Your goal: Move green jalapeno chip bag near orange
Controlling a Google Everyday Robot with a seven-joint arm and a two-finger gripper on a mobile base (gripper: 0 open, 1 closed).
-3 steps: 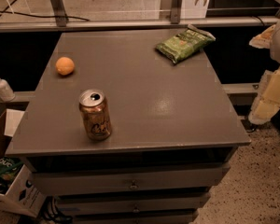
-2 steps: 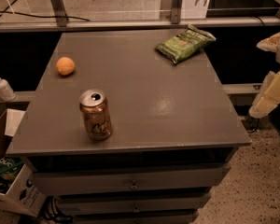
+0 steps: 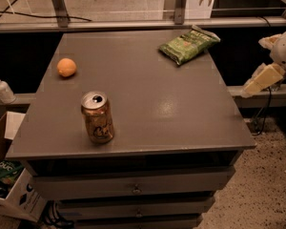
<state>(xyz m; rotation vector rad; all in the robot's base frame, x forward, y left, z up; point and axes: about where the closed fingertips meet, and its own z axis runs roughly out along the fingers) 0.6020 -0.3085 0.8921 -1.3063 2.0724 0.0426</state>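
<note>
The green jalapeno chip bag lies flat at the far right corner of the grey table. The orange sits near the table's left edge, far from the bag. A bronze soda can stands upright near the front left. My gripper shows as pale cream parts at the right edge of the view, off the table's right side and lower than the bag. It holds nothing that I can see.
The table has drawers below its front edge. A soap dispenser stands on a ledge to the left. A cardboard box sits on the floor at lower left. A metal rail runs behind the table.
The arm at the right edge has shifted downward and farther back. The bag, orange and can have not moved.
</note>
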